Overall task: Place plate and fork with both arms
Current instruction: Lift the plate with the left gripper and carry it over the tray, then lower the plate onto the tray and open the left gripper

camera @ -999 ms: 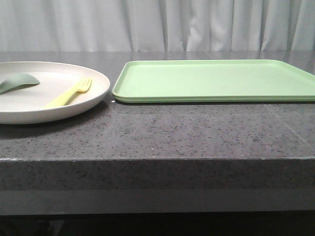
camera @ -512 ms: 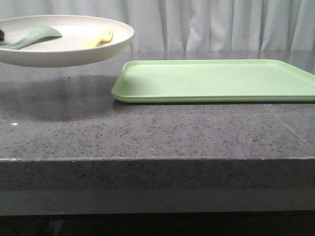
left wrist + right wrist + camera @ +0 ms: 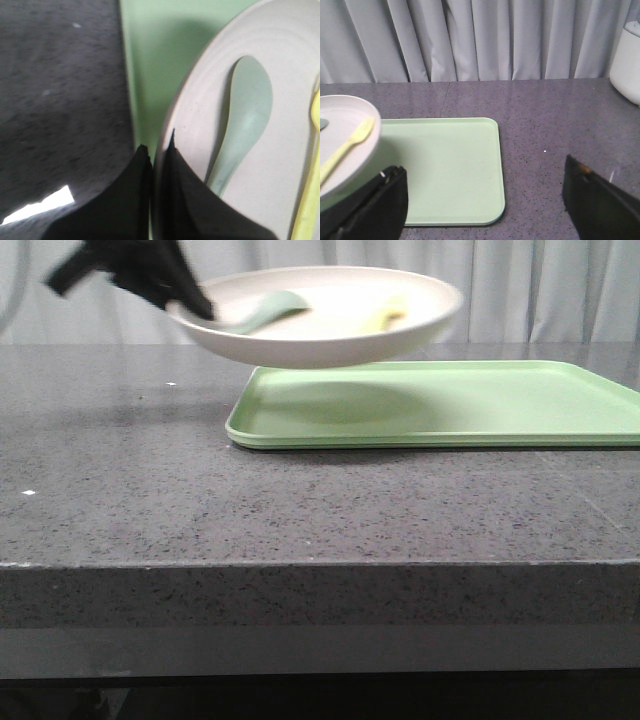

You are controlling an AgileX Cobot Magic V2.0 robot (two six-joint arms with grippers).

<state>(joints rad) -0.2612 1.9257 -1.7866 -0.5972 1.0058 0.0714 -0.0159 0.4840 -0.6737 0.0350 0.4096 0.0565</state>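
Observation:
My left gripper [image 3: 190,302] is shut on the left rim of the cream-white plate [image 3: 330,335] and holds it in the air over the left end of the light-green tray [image 3: 450,405]. The pale-yellow fork [image 3: 392,312] and a grey-green spoon [image 3: 265,310] lie in the plate. In the left wrist view my fingers [image 3: 172,195] pinch the plate's rim [image 3: 200,115], with the spoon [image 3: 245,115] and fork [image 3: 312,170] beside them. My right gripper [image 3: 482,200] is open and empty, off to the side and facing the tray [image 3: 450,170]; the plate [image 3: 345,130] and fork [image 3: 347,145] show at its side.
The tray lies on the dark speckled stone counter [image 3: 300,510], whose front edge runs across the front view. A white container [image 3: 627,60] stands at the counter's edge in the right wrist view. Grey curtains hang behind.
The plate, with fork and spoon in it, was lifted off the counter at the left and carried right, now over the tray's left end. My left gripper has come into view.

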